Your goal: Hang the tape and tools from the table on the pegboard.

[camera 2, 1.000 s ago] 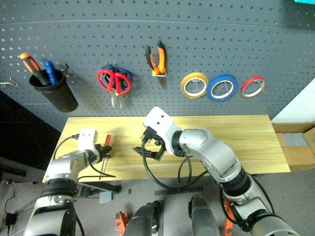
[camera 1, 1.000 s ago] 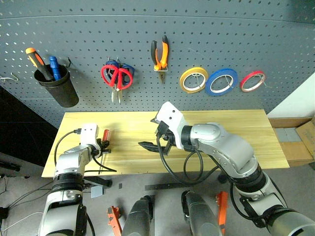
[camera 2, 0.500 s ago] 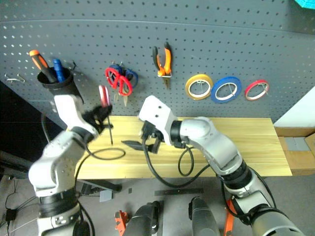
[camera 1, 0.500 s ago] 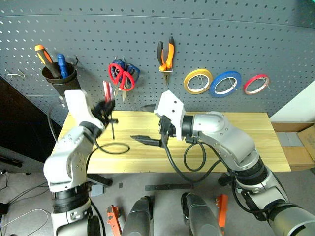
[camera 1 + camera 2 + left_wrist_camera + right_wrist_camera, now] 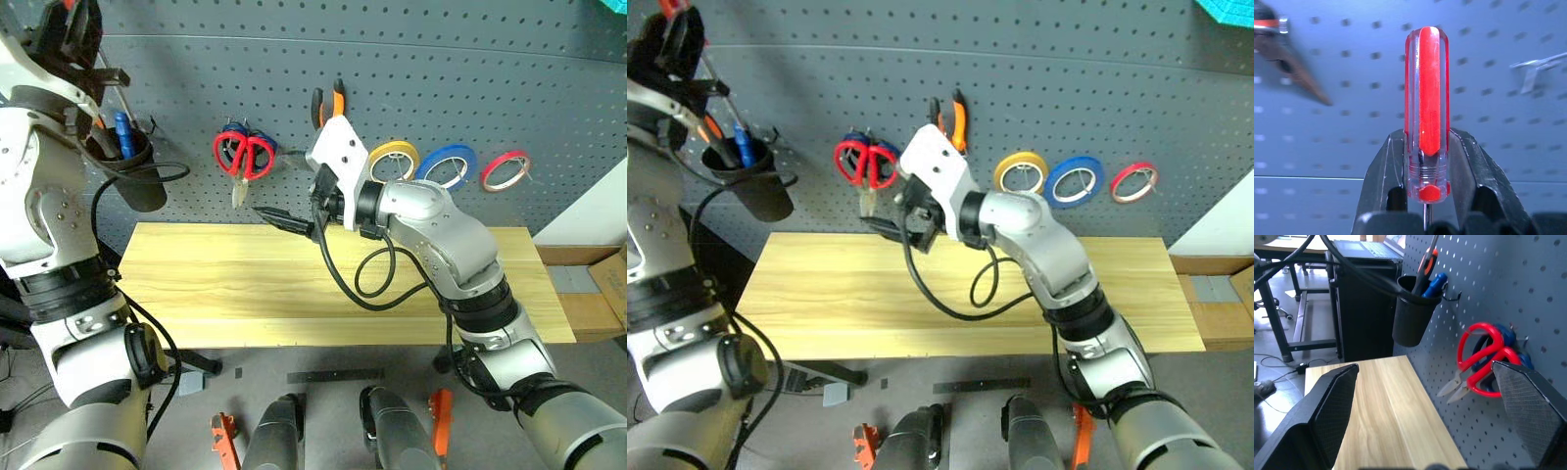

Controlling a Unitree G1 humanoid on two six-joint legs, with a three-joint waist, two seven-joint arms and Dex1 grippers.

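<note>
Red-handled slim screwdriver (image 5: 1428, 105) sits clamped in the left claw (image 5: 1428, 196), upper left of the frame near the dark grey pegboard (image 5: 411, 88). Light, stiff, its smooth handle probably slippery; grip mid-handle. Right claw (image 5: 1432, 401) gapes empty above the desk (image 5: 294, 284).

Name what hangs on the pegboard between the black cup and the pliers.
Red-handled scissors, over a blue-handled pair, hang between the black cup and the pliers on the pegboard, in the left eye view.

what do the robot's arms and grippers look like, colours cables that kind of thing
Both arms have silver-grey metallic shells with black joint rings. Each wrist carries a white boxy camera housing, and a loose black cable loops from it along the arm. Each gripper, like the right gripper, has two black fingers; their pads are cross-hatched.
</note>
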